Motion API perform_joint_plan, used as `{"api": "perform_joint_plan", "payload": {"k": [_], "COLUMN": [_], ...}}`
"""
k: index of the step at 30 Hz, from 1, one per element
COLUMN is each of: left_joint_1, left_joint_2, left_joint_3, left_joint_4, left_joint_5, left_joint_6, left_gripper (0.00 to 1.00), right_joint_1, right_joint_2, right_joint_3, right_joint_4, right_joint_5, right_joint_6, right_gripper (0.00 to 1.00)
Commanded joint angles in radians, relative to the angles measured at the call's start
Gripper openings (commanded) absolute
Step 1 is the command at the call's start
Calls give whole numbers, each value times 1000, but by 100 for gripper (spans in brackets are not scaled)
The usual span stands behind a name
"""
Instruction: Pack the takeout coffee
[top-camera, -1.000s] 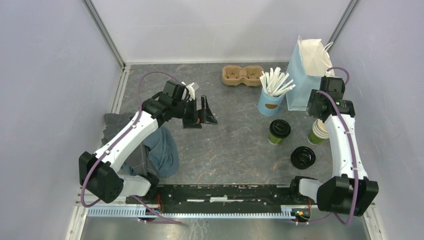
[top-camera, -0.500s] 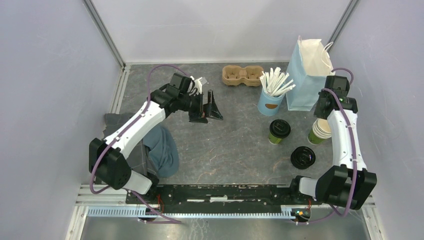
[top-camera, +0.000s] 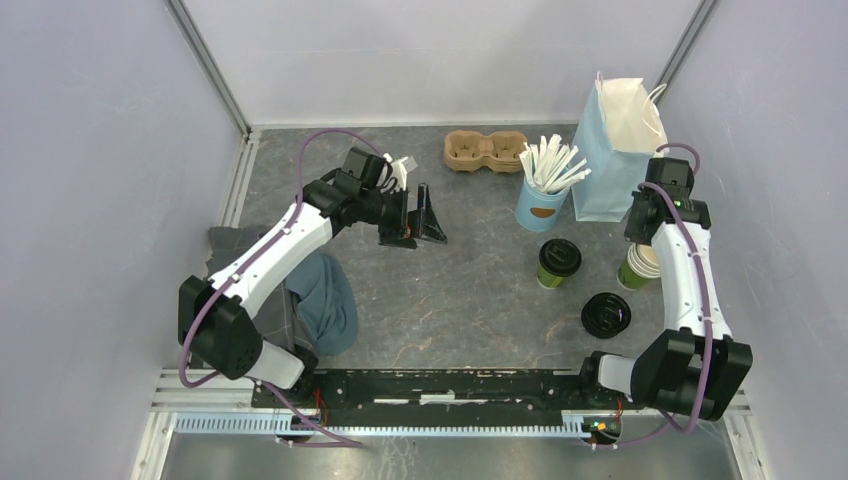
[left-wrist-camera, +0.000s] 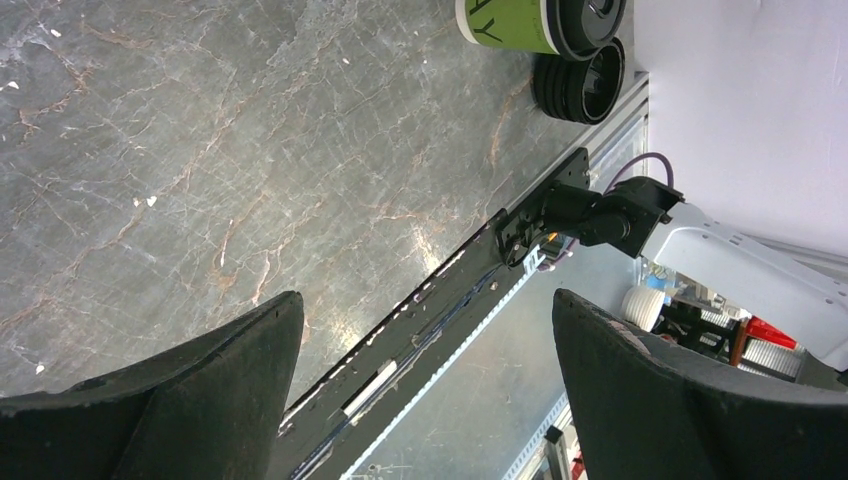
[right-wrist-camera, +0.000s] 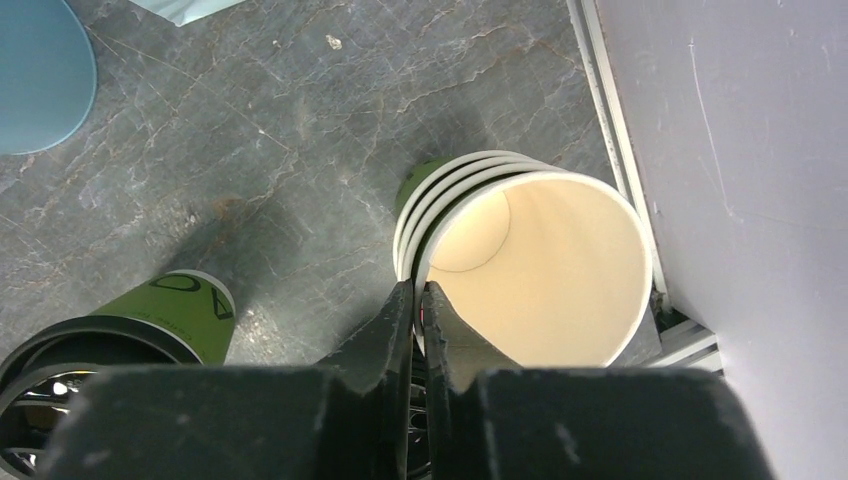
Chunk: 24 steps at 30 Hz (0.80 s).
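The takeout coffee (top-camera: 558, 262), a dark-green cup with a black lid, stands right of centre; it also shows in the left wrist view (left-wrist-camera: 520, 20) and the right wrist view (right-wrist-camera: 120, 340). To its right is a stack of lidless green cups (top-camera: 638, 266). My right gripper (top-camera: 641, 244) (right-wrist-camera: 420, 295) is shut on the rim of the stack's top cup (right-wrist-camera: 530, 270), one finger inside its cream wall and one outside. My left gripper (top-camera: 418, 232) (left-wrist-camera: 425, 310) hangs open and empty over the middle-left of the table, well away from the coffee.
A tall blue paper bag (top-camera: 615, 150) stands at the back right. Beside it are a light-blue cup of white sticks (top-camera: 542, 205) and a cardboard cup carrier (top-camera: 485, 150). Black lids (top-camera: 606, 314) lie in a stack near the front right. A dark cloth (top-camera: 320, 300) lies at the left.
My right gripper has closed on the rim of the top lidless cup, its wrist shifting slightly. The left arm swung a little toward the back right, then held still, open.
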Motion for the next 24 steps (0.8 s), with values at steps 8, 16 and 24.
{"api": "perform_joint_plan", "payload": {"k": [8,16,24], "left_joint_1": [-3,-4,-3], "left_joint_2": [-3,3,1], "left_joint_3": [39,41,37], "left_joint_4": [-6,-6,0], "left_joint_5": [19,18,22], "left_joint_6": [40,40,37], "left_gripper": [100,100,100], "right_joint_1": [-5,82,174], "right_joint_2": [-35,-37,-42], "right_joint_3": [41,80,58], "right_joint_4": [24,-13,-36], "right_joint_5": [24,159,306], "right_joint_6": [-38,-11,-16], "right_gripper": [0,0,0]}}
